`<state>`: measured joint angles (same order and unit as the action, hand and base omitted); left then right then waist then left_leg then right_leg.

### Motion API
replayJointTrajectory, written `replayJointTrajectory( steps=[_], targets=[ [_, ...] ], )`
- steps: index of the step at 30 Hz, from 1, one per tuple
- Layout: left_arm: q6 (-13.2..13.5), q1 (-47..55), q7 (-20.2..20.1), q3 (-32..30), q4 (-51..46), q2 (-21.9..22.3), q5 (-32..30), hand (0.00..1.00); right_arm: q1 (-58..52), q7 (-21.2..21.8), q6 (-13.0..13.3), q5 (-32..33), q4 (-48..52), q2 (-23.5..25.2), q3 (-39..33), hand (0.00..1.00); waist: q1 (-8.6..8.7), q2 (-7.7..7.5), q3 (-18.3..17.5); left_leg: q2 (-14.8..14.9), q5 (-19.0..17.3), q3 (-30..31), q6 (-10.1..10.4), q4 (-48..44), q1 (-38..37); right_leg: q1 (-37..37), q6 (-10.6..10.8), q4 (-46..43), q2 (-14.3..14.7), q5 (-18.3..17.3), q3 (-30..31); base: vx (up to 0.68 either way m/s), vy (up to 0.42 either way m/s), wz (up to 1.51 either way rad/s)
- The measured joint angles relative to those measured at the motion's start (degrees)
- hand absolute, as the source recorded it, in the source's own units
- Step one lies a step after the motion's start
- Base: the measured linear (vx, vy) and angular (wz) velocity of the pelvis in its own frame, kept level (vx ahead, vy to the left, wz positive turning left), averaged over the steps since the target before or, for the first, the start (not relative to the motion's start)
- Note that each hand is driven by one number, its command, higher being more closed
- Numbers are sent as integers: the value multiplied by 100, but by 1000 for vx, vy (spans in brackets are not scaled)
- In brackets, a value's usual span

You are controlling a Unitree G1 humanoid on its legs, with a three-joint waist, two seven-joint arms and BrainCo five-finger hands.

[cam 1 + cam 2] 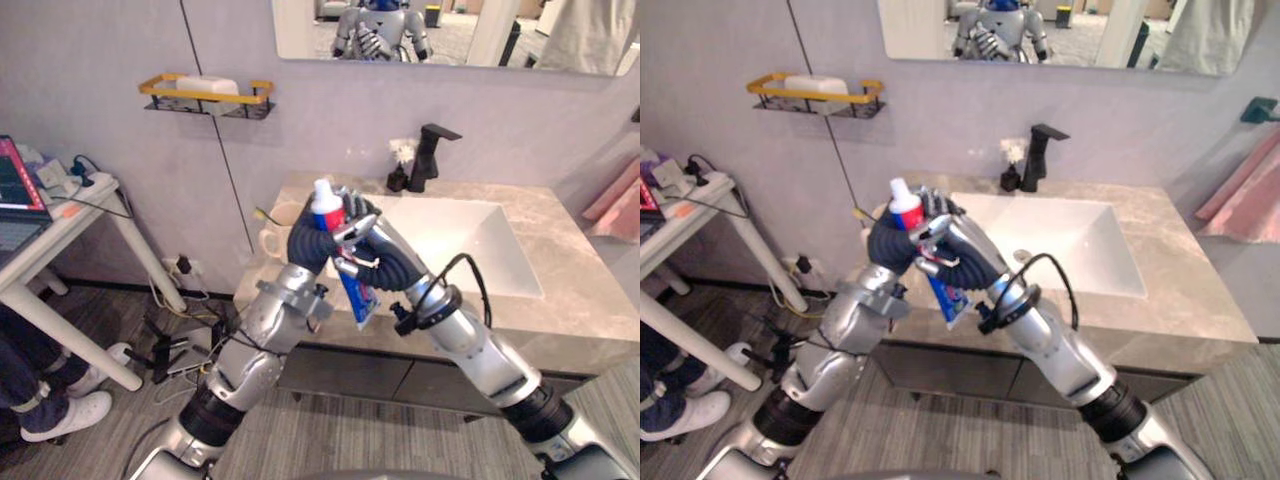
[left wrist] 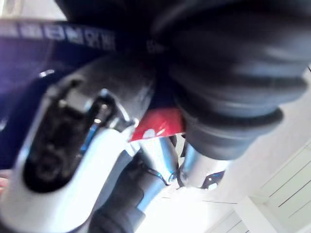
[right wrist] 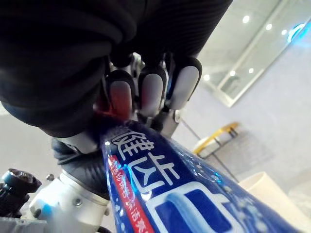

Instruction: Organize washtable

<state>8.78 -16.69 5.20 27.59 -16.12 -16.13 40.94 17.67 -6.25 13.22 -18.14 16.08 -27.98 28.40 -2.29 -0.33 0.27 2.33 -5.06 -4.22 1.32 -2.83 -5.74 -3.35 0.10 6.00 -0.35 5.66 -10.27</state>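
Right now the toothpaste tube (image 1: pixel 358 295) is off the washtable (image 1: pixel 560 300) altogether, held up in the air between both hands just near of the counter's left end. The left hand (image 1: pixel 308 242) comes up from the lower left and has its fingers curled round the upper part of the tube, below the white-capped end. The right hand (image 1: pixel 390 258) reaches in from the lower right and grips the blue body lower down; in the right wrist view its fingers (image 3: pixel 150 90) are bent over and pressed onto the tube close to the red band. So both hands are closed on the same thing, neither one relaxed. The tube's long axis runs nearly upright, cap end up, with the flat tail slanting down and a little to the right. A cream mug (image 1: pixel 272 238) stands on the left end of the counter, just beyond the left hand and slightly to its left (something thin and yellowish sticks out of it, too small to make out). The sink (image 1: pixel 470 250) and the black faucet (image 1: pixel 432 152) lie farther off to the right. If the mug is where the tube belongs, it lies far and left of the grip, so the left hand is the nearer one and already has the cap end, which would leave the tail to go in first once the right hand lets go
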Motion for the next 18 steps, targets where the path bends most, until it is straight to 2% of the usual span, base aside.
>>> replayJointTrajectory(
  steps=[6, 7, 18],
  targets=[
    [-116, 0, 10, 11, 48, -3, -1, 100, -52, 2, 67, -41, -129, -15, 0, 100, 5, -2, 0, 3, 1, -1, 1, -8, 29, 57, -2, 0, -35, 1, -3, 0, 0, 0],
    [-128, 0, 10, 31, 48, -3, -2, 100, -91, 2, 86, -40, -128, -15, -16, 0, 6, -1, 0, 4, 1, -1, 1, -8, 31, 56, -2, 0, -35, 1, -5, 0, 0, 0],
    [-288, 1, 12, 94, 97, -72, -13, 100, -443, 11, 188, -40, -140, -55, -54, 0, 27, -2, -1, -31, 2, -37, -3, -13, 42, 55, 14, -1, -63, 36, 38, 0, 0, -1]
  ],
)
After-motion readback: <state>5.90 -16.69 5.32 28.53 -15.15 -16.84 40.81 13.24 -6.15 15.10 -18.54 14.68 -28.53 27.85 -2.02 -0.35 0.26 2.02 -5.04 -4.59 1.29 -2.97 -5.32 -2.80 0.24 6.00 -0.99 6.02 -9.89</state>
